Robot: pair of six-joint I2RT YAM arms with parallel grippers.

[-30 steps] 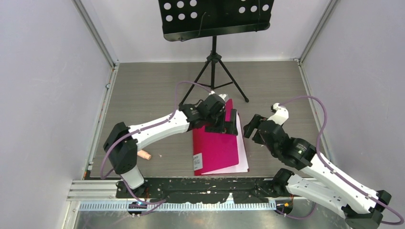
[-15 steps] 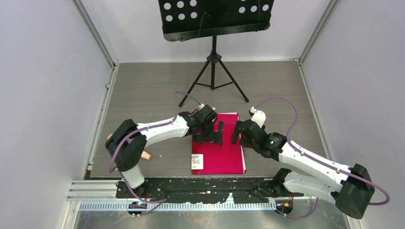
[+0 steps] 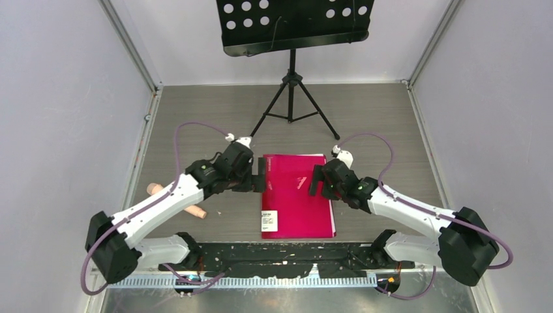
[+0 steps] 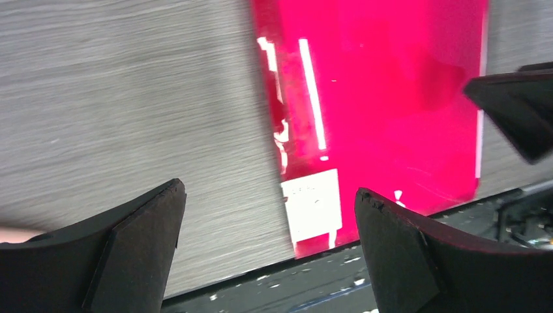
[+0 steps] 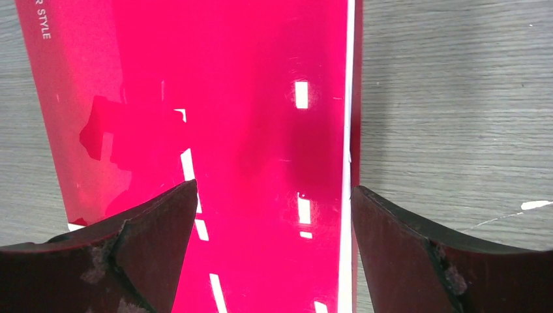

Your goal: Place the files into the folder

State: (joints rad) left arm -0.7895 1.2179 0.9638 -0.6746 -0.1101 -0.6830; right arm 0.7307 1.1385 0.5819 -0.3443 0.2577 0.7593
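The crimson folder lies shut and flat on the table, its white label at the near left corner. The files show only as a thin white edge along the folder's right side, under the cover. My left gripper hovers open just off the folder's left edge, nothing between its fingers; in the left wrist view the label sits ahead of its jaws. My right gripper is open low over the folder's right part; its jaws straddle the cover and the white edge.
A black music stand on a tripod stands behind the folder. A beige peg-like object lies left of the folder, partly under my left arm. A black rail runs along the near table edge. Walls close in both sides.
The folder's cover has gone from raised to flat and shut. My left arm drew back to the left, off the folder. My right gripper moved in over the folder's right side and opened wider.
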